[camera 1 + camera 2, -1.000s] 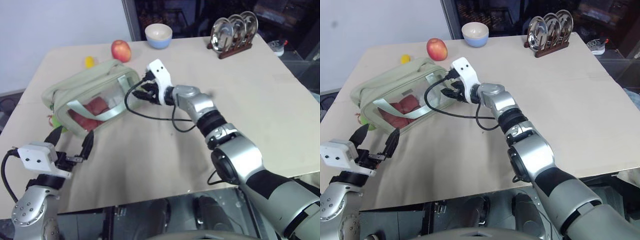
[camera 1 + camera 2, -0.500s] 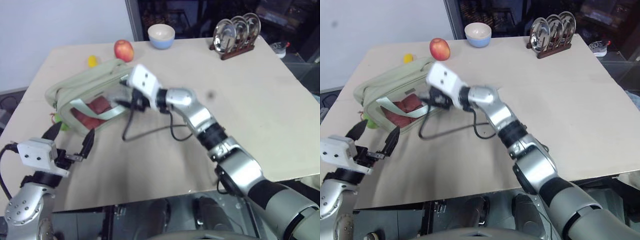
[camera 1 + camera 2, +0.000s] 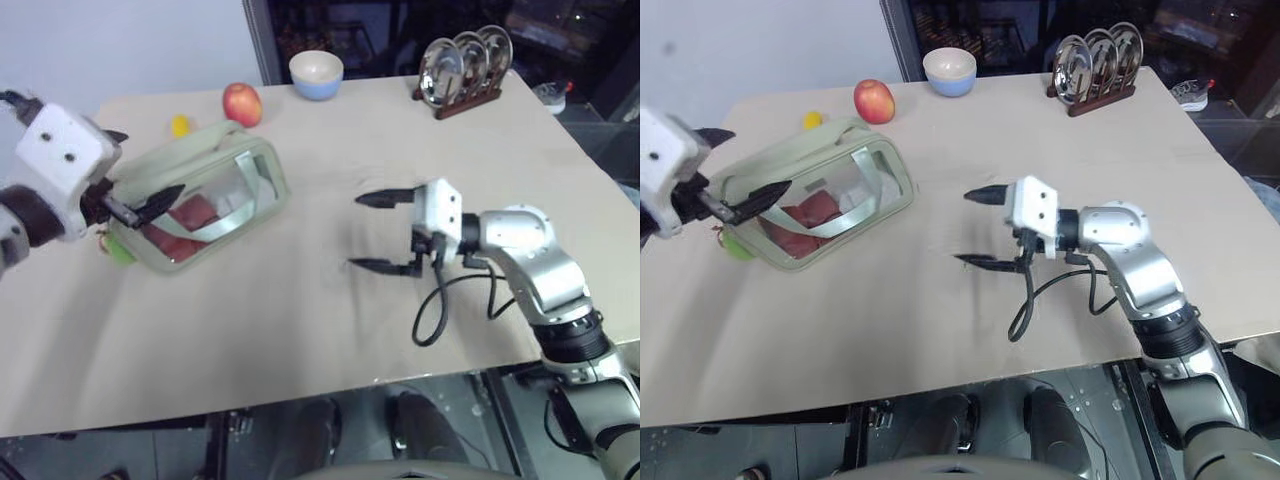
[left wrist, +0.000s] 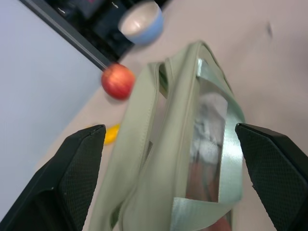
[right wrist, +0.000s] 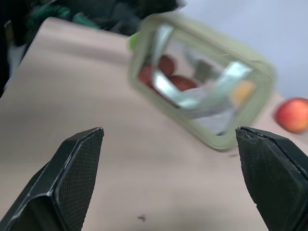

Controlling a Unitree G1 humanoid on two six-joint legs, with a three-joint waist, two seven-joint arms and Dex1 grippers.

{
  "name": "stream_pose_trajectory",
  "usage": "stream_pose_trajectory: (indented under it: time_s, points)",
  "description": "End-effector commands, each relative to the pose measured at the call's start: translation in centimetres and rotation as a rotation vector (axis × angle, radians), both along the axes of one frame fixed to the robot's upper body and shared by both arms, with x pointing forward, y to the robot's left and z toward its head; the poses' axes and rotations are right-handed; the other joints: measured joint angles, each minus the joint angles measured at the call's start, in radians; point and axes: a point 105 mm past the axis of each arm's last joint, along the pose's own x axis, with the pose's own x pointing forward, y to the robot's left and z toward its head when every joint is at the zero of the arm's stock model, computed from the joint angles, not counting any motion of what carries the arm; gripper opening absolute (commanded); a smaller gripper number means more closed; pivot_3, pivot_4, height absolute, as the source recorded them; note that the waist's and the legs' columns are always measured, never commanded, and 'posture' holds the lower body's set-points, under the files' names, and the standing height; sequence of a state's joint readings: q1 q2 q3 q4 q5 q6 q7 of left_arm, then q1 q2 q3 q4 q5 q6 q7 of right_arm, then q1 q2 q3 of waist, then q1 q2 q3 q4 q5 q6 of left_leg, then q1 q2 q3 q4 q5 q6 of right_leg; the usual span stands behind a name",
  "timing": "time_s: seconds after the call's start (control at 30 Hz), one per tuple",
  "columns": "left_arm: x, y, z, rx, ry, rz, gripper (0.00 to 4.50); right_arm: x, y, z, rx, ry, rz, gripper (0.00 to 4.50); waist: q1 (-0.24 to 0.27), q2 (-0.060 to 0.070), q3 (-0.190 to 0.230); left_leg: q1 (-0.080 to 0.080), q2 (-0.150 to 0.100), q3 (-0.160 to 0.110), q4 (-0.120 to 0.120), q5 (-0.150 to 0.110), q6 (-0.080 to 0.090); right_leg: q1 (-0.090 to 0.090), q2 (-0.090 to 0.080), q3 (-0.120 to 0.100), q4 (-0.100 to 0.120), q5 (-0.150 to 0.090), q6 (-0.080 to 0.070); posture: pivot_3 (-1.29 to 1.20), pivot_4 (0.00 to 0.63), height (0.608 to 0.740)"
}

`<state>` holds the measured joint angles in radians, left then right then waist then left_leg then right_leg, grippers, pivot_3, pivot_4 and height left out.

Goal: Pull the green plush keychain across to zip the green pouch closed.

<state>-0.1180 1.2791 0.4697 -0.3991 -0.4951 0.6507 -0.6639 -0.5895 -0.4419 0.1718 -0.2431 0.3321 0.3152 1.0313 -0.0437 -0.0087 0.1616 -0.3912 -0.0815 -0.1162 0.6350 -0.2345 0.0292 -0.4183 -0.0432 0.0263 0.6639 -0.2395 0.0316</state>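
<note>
At the green pouch's near-left corner, green plush keychain, seemingly; head views.

Left end effector and right end effector both gape wide.

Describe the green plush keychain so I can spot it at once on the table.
Find the green pouch, the boxy pale bag with a clear front panel on the left part of the table. At its near-left corner, below the left gripper, a small fuzzy ball peeks out: the green plush keychain. Its bright lime colour sets it apart from the sage pouch, red apple and the small yellow item.
</note>
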Motion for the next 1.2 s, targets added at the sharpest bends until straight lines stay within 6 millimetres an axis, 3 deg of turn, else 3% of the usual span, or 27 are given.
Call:
stream_pose_trajectory:
  time_s: [0.03, 0.2, 0.47, 0.63, 0.83, 1.1, 1.2]
  points:
    - [0.9, 1.7, -0.1, 0.068, 0.059, 0.031, 4.5, -0.7, -0.6, 3.0, 0.152, 0.009, -0.037, 4.47, 0.002, 0.0, 0.0, 0.0, 0.0, 0.0, 0.0, 0.0, 0.0, 0.0, 0.0, 0.0, 0.0, 0.0, 0.0, 0.0, 0.15, 0.74]
    - [2.1, 3.1, -0.2, 0.042, 0.057, 0.028, 4.5, -1.1, -2.3, 4.1, 0.22, 0.003, -0.092, 4.47, 0.011, 0.0, 0.001, -0.007, -0.001, -0.001, -0.001, 0.002, -0.003, -0.005, -0.002, 0.002, -0.002, 0.0, 0.0, 0.0, 0.15, 0.74]
    - [3.0, 2.7, 0.1, 0.201, 0.022, -0.031, 4.5, -1.7, -5.3, 3.4, 0.185, 0.005, -0.172, 4.47, 0.029, 0.0, 0.001, -0.008, -0.001, -0.001, -0.001, 0.0, 0.0, -0.005, -0.003, 0.001, -0.002, 0.0, 0.0, 0.0, 0.15, 0.74]
    - [4.0, 1.6, 1.6, 0.283, 0.005, -0.038, 4.5, -2.0, -5.8, 3.0, 0.173, 0.0, -0.18, 4.47, 0.03, -0.001, 0.001, -0.008, -0.002, 0.0, 0.001, 0.0, 0.001, -0.005, -0.003, 0.001, -0.002, 0.0, 0.0, 0.0, 0.15, 0.74]
    - [5.5, -0.1, 1.6, 0.309, 0.028, -0.104, 4.5, -2.0, -5.9, 2.8, 0.171, -0.041, -0.215, 4.47, 0.026, -0.001, 0.001, -0.008, -0.002, 0.001, 0.002, 0.0, 0.001, -0.004, -0.002, 0.0, 0.0, 0.0, 0.0, 0.0, 0.15, 0.74]
    - [6.4, -1.5, -1.1, 0.323, 0.127, -0.15, 4.5, -2.6, -6.1, 2.7, 0.151, -0.04, -0.231, 4.47, 0.027, -0.001, 0.001, -0.008, -0.001, 0.0, 0.004, 0.001, -0.001, -0.004, -0.002, 0.0, 0.0, 0.0, 0.0, 0.0, 0.15, 0.74]
    - [6.9, -1.6, -1.2, 0.332, 0.113, -0.139, 3.25, -2.6, -6.2, 2.6, 0.145, -0.034, -0.241, 4.5, 0.028, -0.001, 0.001, -0.008, -0.001, 0.0, 0.005, 0.001, 0.0, -0.004, -0.002, 0.0, 0.0, 0.0, 0.0, 0.0, 0.15, 0.74]
